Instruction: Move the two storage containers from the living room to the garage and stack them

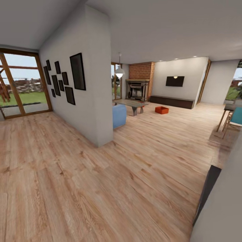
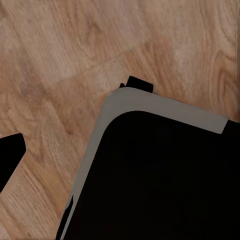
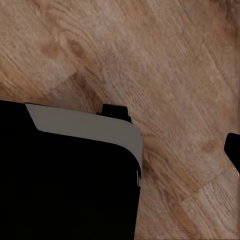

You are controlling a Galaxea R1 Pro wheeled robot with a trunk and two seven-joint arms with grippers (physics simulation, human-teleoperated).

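Wood plank floor (image 1: 101,188) underfoot, grain running away from the robot; both wrist views look down on the robot's black, grey-edged base (image 2: 160,175) over planks; claw state cannot be told; mid-distance a white partition wall (image 1: 90,90) with dark frames; far off, one orange-red storage container (image 1: 161,110) on the living-room floor, near the low table (image 1: 131,103), before the brick fireplace (image 1: 138,88).

You've got one storage container (image 1: 161,110) in sight, far ahead of your arms on the plank floor (image 1: 101,188). Count nine black frames (image 1: 77,71) on the dividing wall, one TV (image 1: 174,81), one fireplace (image 1: 137,90), one pendant lamp (image 1: 119,71), and one blue sofa (image 1: 119,115).
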